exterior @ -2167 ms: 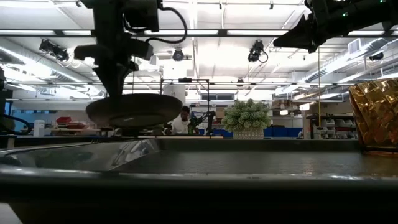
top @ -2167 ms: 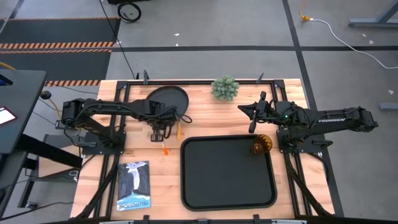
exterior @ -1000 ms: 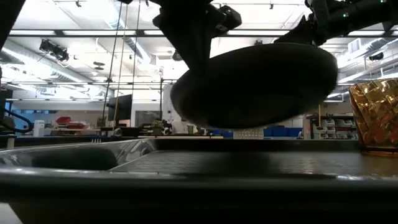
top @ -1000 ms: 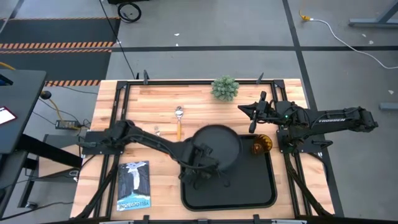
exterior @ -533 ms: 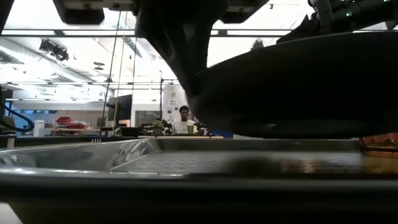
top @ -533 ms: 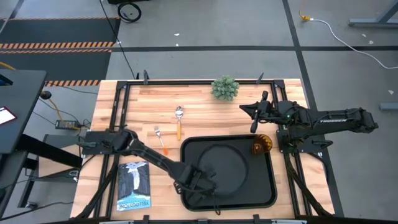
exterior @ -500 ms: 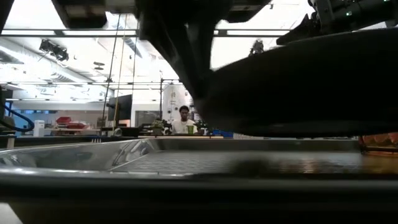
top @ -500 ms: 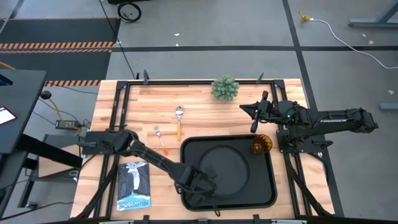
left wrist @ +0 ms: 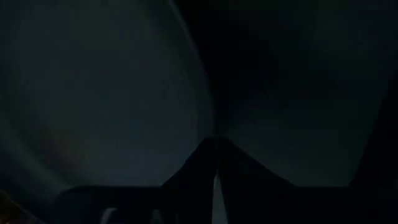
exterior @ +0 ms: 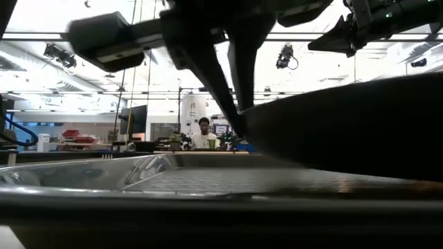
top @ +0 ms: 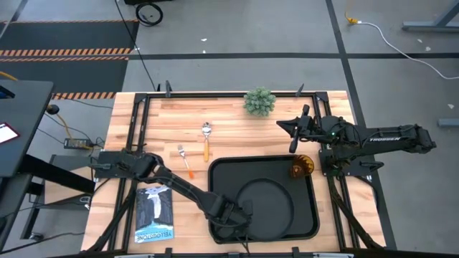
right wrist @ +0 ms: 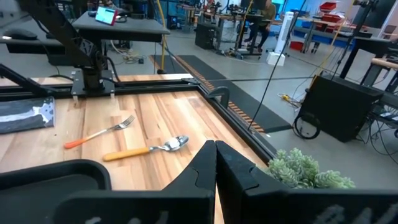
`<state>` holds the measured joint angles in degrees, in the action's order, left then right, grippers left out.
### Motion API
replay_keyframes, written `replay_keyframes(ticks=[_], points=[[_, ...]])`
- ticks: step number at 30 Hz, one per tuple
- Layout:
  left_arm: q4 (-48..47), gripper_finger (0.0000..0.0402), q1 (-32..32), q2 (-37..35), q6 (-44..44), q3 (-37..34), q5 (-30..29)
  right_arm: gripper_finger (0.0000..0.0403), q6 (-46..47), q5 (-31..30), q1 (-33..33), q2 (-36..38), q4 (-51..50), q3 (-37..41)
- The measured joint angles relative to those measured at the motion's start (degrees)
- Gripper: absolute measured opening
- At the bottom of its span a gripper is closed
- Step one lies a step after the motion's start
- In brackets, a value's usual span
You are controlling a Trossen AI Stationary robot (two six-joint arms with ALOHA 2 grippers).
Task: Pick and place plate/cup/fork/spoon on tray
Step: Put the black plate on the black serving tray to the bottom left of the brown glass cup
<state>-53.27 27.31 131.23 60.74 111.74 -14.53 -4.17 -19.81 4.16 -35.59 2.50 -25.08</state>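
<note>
The round black plate (top: 267, 204) hangs over the near half of the black tray (top: 301, 223). My left gripper (top: 233, 213) is shut on it at the tray's near left. In the low view the plate (exterior: 353, 128) shows tilted above the tray floor (exterior: 194, 181) and hides the cup. The amber cup (top: 301, 166) stands in the tray's far right corner. The fork (top: 185, 159) and the spoon (top: 206, 140) lie on the wood, left of and beyond the tray. My right gripper (top: 281, 126) is shut and empty, in the air beyond the cup. My left gripper pinches the plate's rim (left wrist: 208, 121) on its left side between its two fingers, coming from the table's left. The plate sits tilted in the hold. I cannot tell whether its low side touches the tray floor.
A potted plant (top: 259, 102) stands at the far edge. A book (top: 154, 213) lies at the near left beside the tray. Bare wood lies between the book, the fork and the far edge. A person shows in the room behind (exterior: 204, 133).
My left gripper has carried the plate from over the wood left of and beyond the tray toward the table's near edge and downward. The plate now hangs over the tray's near half, tilted. The right arm has kept still.
</note>
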Motion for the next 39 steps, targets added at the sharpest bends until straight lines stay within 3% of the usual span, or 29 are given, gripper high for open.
replay_keyframes(ticks=[7,16,29,35,39], points=[[3.30,0.0023,-1.99,0.14,2.23,0.00,0.12,0.0009,0.98,0.33,0.01,0.00,0.01,0.00],[9.90,0.0078,-2.91,0.14,9.31,0.00,0.79,0.0009,1.45,0.44,0.01,0.00,-0.01,0.00],[9.35,0.0166,-2.01,-0.05,-0.06,0.00,-7.14,0.0009,1.67,1.91,0.01,0.00,-0.04,0.00],[4.23,0.0164,-2.02,-0.04,-3.58,0.00,-3.49,0.0009,2.46,2.03,0.01,0.00,-0.03,0.00],[8.15,0.0158,-2.76,0.03,-2.81,-1.73,-4.05,0.0009,2.52,2.09,-0.01,0.00,-0.04,0.00]])
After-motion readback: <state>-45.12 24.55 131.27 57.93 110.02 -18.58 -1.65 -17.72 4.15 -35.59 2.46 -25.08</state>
